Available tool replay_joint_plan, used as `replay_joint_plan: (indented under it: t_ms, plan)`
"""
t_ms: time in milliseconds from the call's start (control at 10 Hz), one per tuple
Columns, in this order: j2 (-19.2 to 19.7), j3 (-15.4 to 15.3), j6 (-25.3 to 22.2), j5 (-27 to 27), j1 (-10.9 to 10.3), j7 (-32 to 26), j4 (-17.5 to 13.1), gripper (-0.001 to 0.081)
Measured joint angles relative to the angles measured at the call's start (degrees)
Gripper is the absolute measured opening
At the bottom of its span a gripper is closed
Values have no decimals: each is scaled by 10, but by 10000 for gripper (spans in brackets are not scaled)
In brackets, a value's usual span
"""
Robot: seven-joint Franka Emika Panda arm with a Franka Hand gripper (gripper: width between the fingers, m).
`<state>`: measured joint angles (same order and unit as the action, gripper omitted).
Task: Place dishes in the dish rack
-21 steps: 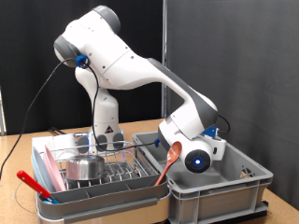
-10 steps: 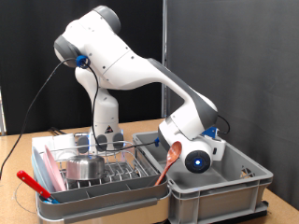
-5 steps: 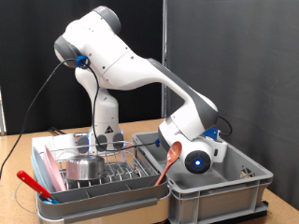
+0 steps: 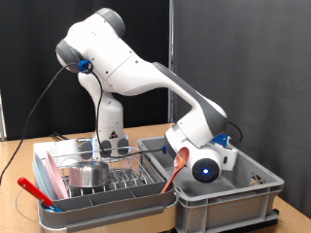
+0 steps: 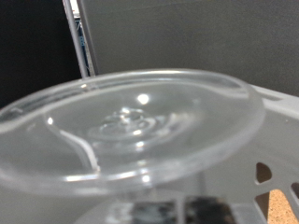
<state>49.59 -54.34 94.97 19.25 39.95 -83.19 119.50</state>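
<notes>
While the arm bends down over the grey crate (image 4: 233, 199) at 4 o'clock in the exterior view, we see the hand (image 4: 190, 165) low inside it beside an upright wooden spoon (image 4: 178, 165); whether its fingers are open or closed, we cannot tell. At 8 o'clock on the desk (image 4: 19, 155) sits the dish rack (image 4: 102, 199), with the steel bowl (image 4: 87, 175) already resting among its prongs. Through the wrist view we find a clear glass (image 5: 131, 126) filling the frame, very close to the camera.
</notes>
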Motion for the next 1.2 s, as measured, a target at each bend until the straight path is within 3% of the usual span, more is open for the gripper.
replay_joint_plan:
  t_ms: [100,200,300,400,500,600,700,800,900,1200]
  plan:
    - [0,0,0,0,0,0,-1,84]
    - [0,0,0,0,0,0,-2,84]
    - [1,1,0,0,0,0,-3,273]
    - [1,1,0,0,-1,1,-4,409]
    - [1,1,-2,0,-2,2,-5,409]
    - [1,1,-8,0,-3,3,-5,604]
    - [1,2,-18,0,-4,4,-5,604]
    - [1,2,-28,-2,-5,4,-4,734]
    - [1,2,-36,-4,-6,4,-2,787]
    - [1,3,-39,-12,-6,7,8,807]
